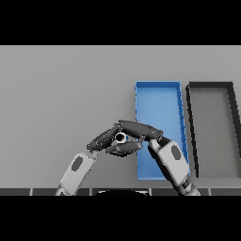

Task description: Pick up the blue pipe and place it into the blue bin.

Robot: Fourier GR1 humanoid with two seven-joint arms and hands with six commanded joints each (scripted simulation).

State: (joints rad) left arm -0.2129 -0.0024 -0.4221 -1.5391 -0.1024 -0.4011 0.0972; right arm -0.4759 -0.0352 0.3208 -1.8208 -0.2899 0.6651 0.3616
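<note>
Pipe [121, 138], pale ring end-on amid right hand [136, 129] fingers.

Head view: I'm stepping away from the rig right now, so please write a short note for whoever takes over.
Right robot hand: reaches left from the blue bin's edge, fingers extended over a small pale object; whether it grips is unclear.
Left robot hand: just left of it, fingers meeting the right hand's.
Blue pipe: not clearly visible; the pale object between the hands may be its end.
Blue bin: right of the hands, nothing visible inside. A dark bin stands beside it, further right.
Done: nothing placed.
Left: secure the pipe, move it right, release it into the blue bin.
</note>
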